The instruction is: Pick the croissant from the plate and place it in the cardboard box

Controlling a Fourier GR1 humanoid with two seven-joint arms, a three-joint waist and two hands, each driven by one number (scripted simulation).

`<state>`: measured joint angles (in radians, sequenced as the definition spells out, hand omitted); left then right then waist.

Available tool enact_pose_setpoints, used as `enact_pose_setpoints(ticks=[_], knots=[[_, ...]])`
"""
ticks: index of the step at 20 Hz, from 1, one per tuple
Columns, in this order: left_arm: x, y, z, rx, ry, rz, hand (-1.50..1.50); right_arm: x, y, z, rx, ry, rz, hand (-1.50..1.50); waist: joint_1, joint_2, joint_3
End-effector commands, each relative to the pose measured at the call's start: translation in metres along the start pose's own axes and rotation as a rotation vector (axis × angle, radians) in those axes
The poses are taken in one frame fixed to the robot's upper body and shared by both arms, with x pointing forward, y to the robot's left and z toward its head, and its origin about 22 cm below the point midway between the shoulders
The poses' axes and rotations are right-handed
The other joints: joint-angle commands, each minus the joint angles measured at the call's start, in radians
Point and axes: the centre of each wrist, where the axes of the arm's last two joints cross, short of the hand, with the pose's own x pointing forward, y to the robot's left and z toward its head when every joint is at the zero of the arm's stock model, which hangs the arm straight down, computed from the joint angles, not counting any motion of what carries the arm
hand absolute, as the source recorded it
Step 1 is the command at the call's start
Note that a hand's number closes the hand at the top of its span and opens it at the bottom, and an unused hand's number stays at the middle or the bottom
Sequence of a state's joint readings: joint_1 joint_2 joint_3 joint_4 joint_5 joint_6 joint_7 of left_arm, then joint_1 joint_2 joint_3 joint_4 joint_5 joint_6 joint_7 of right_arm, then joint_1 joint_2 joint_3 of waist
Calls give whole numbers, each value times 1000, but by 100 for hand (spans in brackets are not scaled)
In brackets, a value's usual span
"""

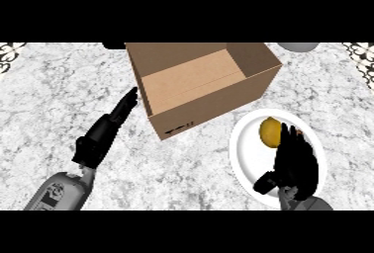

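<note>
Croissant (271,131) on plate (245,148), right hand (298,163) fingers straight, tips touching it; left hand (116,116) flat, empty.

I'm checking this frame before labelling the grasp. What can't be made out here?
- Head view: whether the right hand touches or grips the croissant; the hand covers its right side.
- Head view: much of the white plate, hidden under that hand.
- Head view: the cardboard box floor near its front wall, hidden by the wall.
- Head view: grey object and dark object at the top, cut off by the edge.
</note>
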<state>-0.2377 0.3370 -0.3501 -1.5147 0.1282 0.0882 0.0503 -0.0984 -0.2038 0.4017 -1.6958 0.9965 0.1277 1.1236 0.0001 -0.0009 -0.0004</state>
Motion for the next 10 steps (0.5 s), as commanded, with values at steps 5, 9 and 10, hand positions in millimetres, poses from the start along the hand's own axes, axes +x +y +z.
enact_pose_setpoints(ticks=[5, 9, 10], knots=[[-10, 9, -3, 5, 2, -3, 0, 0, -1, -20, 51, 144, 45, -150, 0, 2, 0], [2, 12, -16, 1, 19, -5, 0, -1, 15, -21, 47, 140, 79, -150, -3, 2, 0], [-1, 5, -4, -5, -11, -10, 0, -14, 21, -30, 47, 165, 62, -150, 0, 1, 0]])
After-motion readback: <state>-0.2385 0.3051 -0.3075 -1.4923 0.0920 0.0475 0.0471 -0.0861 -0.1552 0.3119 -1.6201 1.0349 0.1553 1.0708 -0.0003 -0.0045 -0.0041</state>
